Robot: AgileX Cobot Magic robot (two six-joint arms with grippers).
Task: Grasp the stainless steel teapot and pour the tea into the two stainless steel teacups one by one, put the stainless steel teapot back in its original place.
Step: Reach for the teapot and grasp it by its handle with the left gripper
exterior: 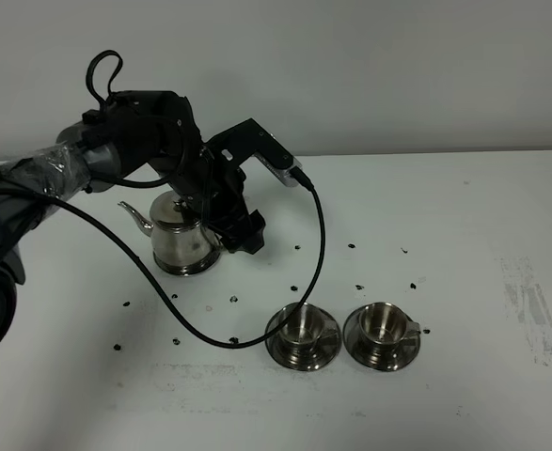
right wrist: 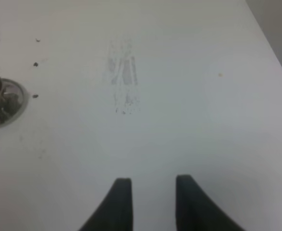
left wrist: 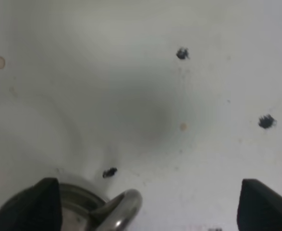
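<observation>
You have one stainless steel teapot [exterior: 183, 235] standing far left on the white surface [exterior: 464, 244]. Two stainless steel teacups sit near centre, the left cup [exterior: 303, 325] beside the right cup [exterior: 382, 323], each on a saucer [exterior: 283, 351]. Your left pincer [left wrist: 153, 197] gapes wide astride the teapot's loop handle [left wrist: 124, 207]. Your right pincer [right wrist: 150, 187] is narrow and holds nothing.

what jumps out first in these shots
The black arm reaches in from the left, its left end effector wide open at the handle of the stainless steel teapot. Nearer the camera, the two stainless steel teacups stand side by side on saucers on the white, speckled table.
</observation>
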